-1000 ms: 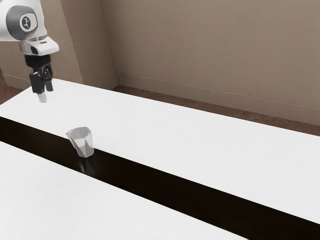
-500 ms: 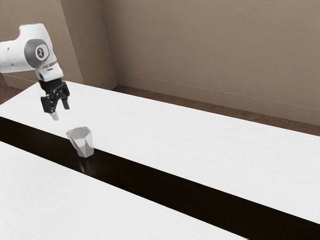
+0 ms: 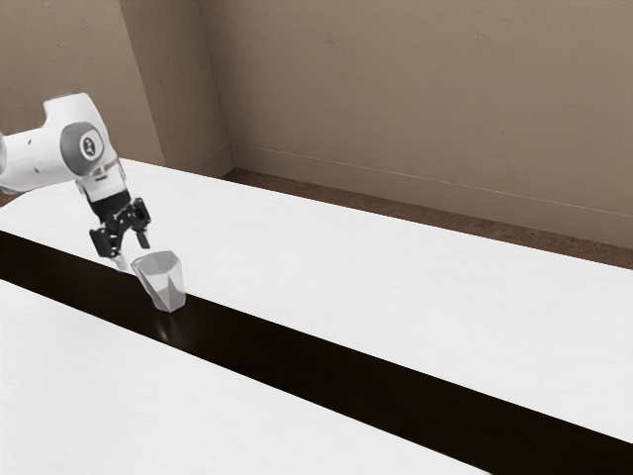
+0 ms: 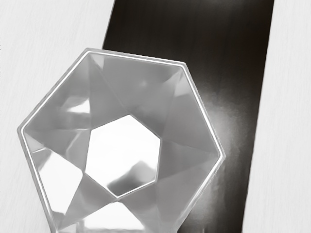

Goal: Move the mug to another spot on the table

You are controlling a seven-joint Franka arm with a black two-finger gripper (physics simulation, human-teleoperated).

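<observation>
The mug [image 3: 161, 280] stands upright on the desk's [image 3: 396, 287] dark strip [image 3: 297, 361]. The gripper [image 3: 125, 249], fingers apart, hangs just beside its rim. A finger clipping that rim on descent could tip it.

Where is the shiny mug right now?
In the exterior view's left, the mug stands at the edge of the dark stripe on the white table, just beside the open gripper.
</observation>
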